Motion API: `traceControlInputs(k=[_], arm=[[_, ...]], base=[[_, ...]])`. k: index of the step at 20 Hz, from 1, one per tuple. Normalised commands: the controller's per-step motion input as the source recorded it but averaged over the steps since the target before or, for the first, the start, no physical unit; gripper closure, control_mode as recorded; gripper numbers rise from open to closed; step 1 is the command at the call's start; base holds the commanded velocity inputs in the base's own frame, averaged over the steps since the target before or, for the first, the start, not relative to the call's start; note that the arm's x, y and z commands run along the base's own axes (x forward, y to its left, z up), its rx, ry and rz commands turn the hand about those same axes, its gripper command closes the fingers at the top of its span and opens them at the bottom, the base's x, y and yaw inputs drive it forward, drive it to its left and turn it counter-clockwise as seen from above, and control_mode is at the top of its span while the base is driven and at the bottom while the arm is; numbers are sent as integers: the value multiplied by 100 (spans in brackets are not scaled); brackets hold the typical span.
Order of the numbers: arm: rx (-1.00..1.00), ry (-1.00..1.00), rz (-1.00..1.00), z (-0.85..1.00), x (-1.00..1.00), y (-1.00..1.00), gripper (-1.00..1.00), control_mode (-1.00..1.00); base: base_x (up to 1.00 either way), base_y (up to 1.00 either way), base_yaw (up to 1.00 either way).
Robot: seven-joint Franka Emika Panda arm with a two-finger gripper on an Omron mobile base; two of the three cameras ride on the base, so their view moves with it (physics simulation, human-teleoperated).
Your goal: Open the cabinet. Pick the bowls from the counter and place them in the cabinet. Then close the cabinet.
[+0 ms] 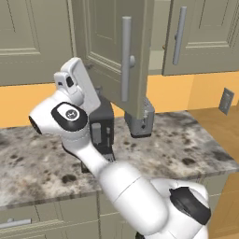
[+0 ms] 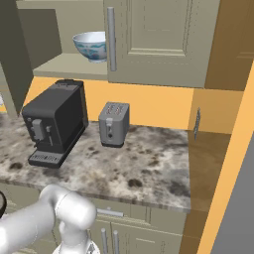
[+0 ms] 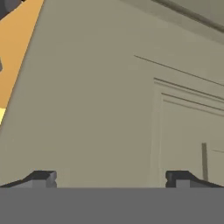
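Tool [image 3: 109, 178] wide open, nothing between its two dark fingertips [image 3: 43, 177], pointed close at a grey-beige panelled cabinet face in the hand view, with a strip of orange wall at the upper left corner there. White arm [image 1: 74, 116] raised above the worktop [image 1: 186, 149] in the left base view, its wrist up beside the swung-out left cabinet door [image 1: 116, 56], whose long silver bar handle [image 1: 126, 58] hangs just right of the wrist. Cabinet [image 2: 69, 64] open on its left side: left door standing out toward the camera, right door [image 2: 158, 39] shut with its handle [image 2: 111, 38] along its left edge. Small white and pale-blue bowl [image 2: 92, 45] upright on the cabinet shelf, partly hidden behind the edge of the shut right door. Tan bowl not made out; cannot tell where. Under the cabinet, black coffee machine [image 2: 54, 124] on the speckled granite worktop against the orange wall, grey toaster [image 2: 114, 124] just to its right, apart from it. In the left base view, toaster [image 1: 140, 122] peeking out below the open door, coffee machine [image 1: 100, 128] partly behind the arm. Wall socket [image 2: 197, 124] on the orange wall to the right of the toaster. Low drawer with horizontal handle [image 1: 16, 223] below the worktop's front edge.
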Motion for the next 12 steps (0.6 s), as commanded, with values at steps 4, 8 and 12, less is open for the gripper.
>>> traceControlInputs(k=[4,8,12], arm=[[0,0,0,18,38,-41,-100,-100],[0,0,0,22,35,-43,-100,-100],[0,0,0,18,38,-43,-100,-100]], base=[[0,0,0],[0,0,0],[0,0,0]])
